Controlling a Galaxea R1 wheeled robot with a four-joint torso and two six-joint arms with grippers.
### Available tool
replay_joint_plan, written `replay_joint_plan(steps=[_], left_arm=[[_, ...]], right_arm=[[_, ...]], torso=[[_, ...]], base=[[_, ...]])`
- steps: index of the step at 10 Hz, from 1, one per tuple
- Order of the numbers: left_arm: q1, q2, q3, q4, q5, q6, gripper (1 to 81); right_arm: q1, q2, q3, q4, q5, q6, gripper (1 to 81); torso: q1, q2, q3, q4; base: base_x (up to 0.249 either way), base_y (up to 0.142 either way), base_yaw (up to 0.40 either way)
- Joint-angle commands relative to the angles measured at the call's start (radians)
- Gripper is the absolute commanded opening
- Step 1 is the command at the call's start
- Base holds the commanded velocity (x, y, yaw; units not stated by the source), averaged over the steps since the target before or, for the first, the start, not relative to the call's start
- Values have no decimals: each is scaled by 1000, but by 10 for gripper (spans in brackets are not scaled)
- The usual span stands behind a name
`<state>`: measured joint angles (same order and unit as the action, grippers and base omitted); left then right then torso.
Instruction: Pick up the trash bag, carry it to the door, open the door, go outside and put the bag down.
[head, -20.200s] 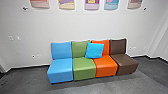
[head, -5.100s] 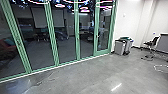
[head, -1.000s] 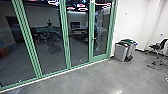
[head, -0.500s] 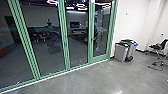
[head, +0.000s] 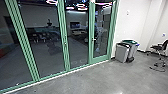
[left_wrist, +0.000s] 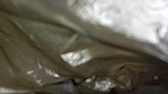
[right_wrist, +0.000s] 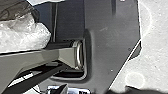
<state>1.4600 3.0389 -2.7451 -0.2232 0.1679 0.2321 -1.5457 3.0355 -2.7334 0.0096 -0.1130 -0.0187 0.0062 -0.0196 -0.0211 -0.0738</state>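
Left and right grippers: whether they are released, clenched or grasping something, I cannot tell. Across the left and middle of the head view runs a green-framed glass wall (head: 62, 30). Its door (head: 100, 59), closed, stands right of centre, with grey bins (head: 122, 53) just beyond, toward the right edge. Crumpled and shiny, the brown-and-white trash bag (left_wrist: 95, 50) appears close up in the left wrist view.

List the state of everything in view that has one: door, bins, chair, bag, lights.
Green-framed door: shut
Gray bins: upright, side by side by the wall
Chair: upright
Trash bag: crumpled, creased; whether gripped, can't tell
Pinkish lights showing in the glass: lit
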Motion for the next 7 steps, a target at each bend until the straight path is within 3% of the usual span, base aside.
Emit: replay_joint_plan(steps=[1,7], left_arm=[[-54,0,1,5,71,4,10],[-54,2,1,5,70,16,10]], right_arm=[[46,-1,3,-2,-63,-3,811],[40,2,0,-2,-63,-3,811]], torso=[[0,0,0,0],[0,0,0,0]], base=[[126,-80,0],[127,-82,0]])
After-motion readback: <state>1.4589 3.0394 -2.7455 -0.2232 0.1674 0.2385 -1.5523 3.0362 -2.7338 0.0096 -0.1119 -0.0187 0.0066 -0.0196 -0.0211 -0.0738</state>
